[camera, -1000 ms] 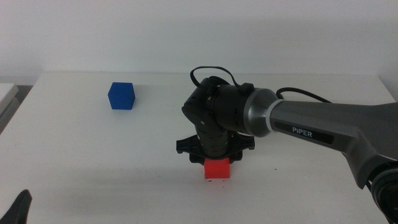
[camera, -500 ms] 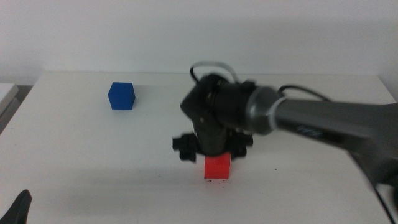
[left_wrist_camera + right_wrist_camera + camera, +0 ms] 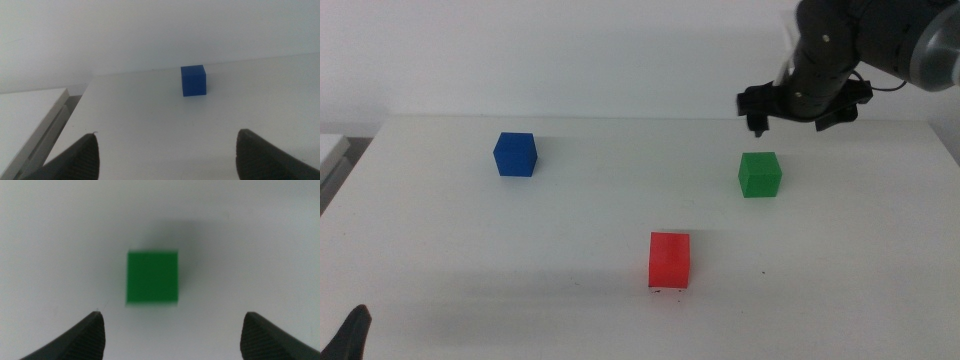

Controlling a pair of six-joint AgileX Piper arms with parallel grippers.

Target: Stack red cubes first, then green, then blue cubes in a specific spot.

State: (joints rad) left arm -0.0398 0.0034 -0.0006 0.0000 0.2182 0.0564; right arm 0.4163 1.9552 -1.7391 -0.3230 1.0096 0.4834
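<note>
Green cube (image 3: pixel 759 174) sits on the desk's right side under the right claw (image 3: pixel 801 105), jaws wide and empty; a skewed descent could nudge it aside, or a crooked grip topple it.

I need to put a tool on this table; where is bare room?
Bare white table lies wide between the blue cube and red cube. Tighter at the green cube, with the right gripper above it.
</note>
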